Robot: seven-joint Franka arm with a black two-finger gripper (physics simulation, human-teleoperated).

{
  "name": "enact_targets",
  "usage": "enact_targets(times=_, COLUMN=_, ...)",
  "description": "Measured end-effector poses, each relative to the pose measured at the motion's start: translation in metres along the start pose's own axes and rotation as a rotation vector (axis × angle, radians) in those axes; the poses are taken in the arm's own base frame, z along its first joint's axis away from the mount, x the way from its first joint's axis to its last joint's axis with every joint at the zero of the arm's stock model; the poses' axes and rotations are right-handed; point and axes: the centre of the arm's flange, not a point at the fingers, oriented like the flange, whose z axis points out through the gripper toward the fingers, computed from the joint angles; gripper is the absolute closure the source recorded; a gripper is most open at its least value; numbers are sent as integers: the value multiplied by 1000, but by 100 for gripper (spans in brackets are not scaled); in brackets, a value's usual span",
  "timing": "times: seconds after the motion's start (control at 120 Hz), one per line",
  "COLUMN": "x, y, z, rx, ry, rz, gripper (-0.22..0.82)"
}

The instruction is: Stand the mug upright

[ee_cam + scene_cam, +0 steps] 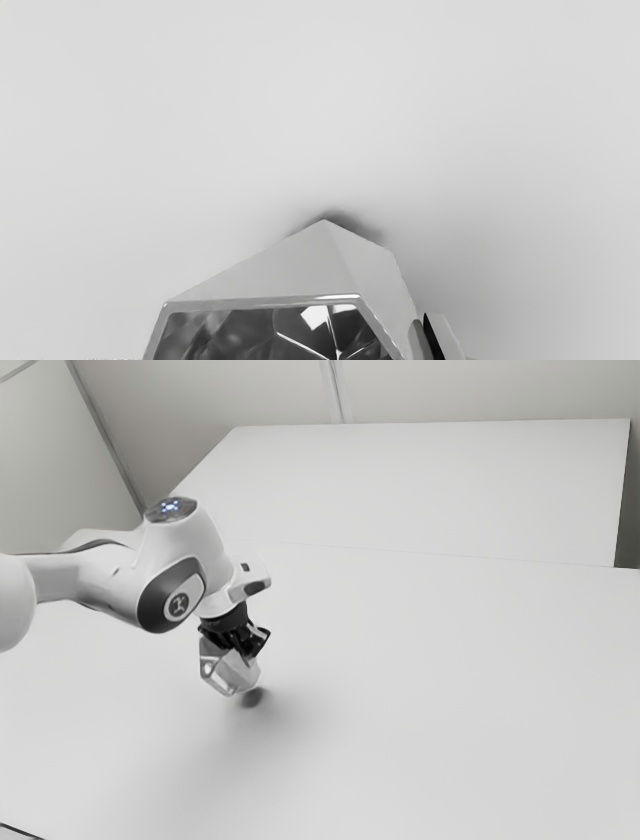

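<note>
In the exterior view, your black two-finger tool [238, 646] grips, spread by its width, the grey, shiny, faceted mug [228, 669], tilted at its 6 o'clock, low at the white desk [430, 690]. Righting seems in hand; next, please level the base, then release.

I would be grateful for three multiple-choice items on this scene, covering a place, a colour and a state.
1. In the exterior view, where is the mug relative to the gripper?
A. Above it
B. Far off at the view's right
C. At its lower end

2. What colour is the gripper?
A. Black
B. Red
C. Yellow

3. How is the mug oriented?
A. Upright
B. Tilted
C. Upside down, rim flat on the table

Answers:
1: C, the exterior view shows the mug right at the gripper's lower end.
2: A, its dark parts stand out against the white arm.
3: B, its rim slants in the exterior view, and the wrist view looks into its mouth.
</note>
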Motion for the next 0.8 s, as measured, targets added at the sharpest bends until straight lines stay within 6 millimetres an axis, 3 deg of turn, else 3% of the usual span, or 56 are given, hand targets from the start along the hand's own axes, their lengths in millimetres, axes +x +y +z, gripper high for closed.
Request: enact_targets(times=0.8, x=2, y=0, z=44, rx=45, ry=-58, rz=-121, gripper=78)
